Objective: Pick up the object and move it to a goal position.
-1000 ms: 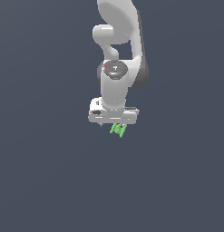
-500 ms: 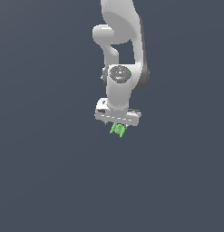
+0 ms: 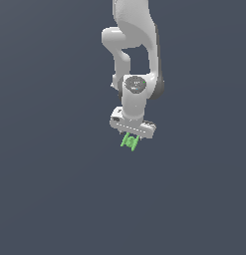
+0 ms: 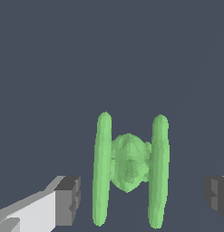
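Claw point(image 3: 130, 141) shifted rightward, object point(image 3: 129, 142) half-hidden.

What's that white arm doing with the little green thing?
A white robot arm reaches down with its hand around a tiny green H-shaped piece. In the wrist view the piece sits between the two fingers, but there are gaps on both sides, so the fingers are not pressing on it. The job is to pick it up and carry it elsewhere; from these pictures I cannot tell whether it is resting on the floor.
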Motion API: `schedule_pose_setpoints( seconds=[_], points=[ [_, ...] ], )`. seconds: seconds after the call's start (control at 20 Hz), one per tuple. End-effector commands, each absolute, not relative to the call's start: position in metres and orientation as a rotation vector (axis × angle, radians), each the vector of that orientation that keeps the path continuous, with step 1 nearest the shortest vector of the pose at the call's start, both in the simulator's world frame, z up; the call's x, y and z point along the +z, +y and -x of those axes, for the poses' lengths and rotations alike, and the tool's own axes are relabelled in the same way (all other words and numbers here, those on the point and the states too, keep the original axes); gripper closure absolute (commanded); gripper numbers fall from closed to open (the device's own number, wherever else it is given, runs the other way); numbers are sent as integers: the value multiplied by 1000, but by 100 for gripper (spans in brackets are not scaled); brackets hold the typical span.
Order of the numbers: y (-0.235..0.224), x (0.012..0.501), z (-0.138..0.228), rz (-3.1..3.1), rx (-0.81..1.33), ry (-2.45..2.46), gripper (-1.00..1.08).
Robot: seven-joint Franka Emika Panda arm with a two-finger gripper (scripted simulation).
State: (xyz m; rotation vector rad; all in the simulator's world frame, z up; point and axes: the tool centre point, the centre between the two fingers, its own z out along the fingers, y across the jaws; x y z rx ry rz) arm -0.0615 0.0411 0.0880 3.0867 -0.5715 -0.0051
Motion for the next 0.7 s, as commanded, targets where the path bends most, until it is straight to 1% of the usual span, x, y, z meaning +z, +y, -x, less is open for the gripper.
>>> schedule_pose_setpoints(
  seconds=[0.0, 0.45, 0.65],
  points=[
    [43, 84, 66, -3080, -2, -614, -92],
    [45, 79, 70, -3075, -1, -643, -92],
    [45, 69, 71, -3074, -1, -645, -92]
  ],
)
